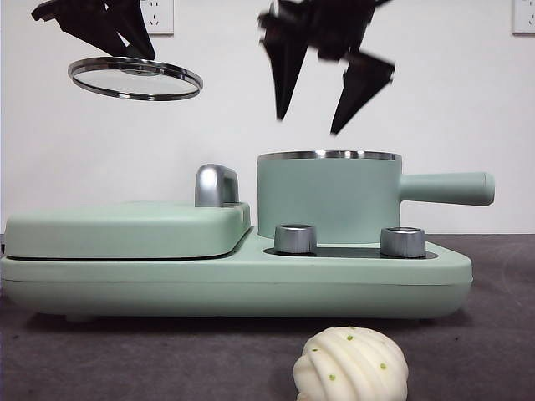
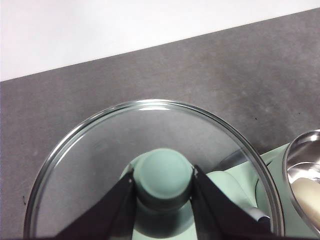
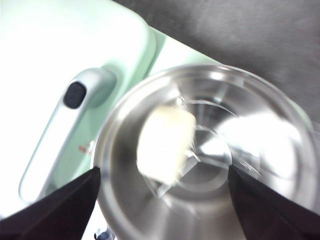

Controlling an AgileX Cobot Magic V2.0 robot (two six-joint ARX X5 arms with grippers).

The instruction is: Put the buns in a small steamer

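The small steamer (image 1: 326, 196), a mint-green pot with a steel rim and long side handle, stands open on the cooker's right side. The smooth plain bun (image 3: 165, 142) lies inside it, and shows at the edge of the left wrist view (image 2: 307, 192). The ridged bun with green flecks (image 1: 351, 366) lies on the dark table in front of the cooker. My right gripper (image 1: 322, 125) is open and empty, right above the steamer (image 3: 200, 155). My left gripper (image 1: 125, 50) is shut on the green knob (image 2: 164, 172) of the glass lid (image 1: 135, 78), held high at the left.
The flat mint-green griddle (image 1: 125, 227) with its chrome handle (image 1: 216, 184) sits left of the steamer on the same base. Two steel knobs (image 1: 295, 238) stand on the base's front. A white wall is behind.
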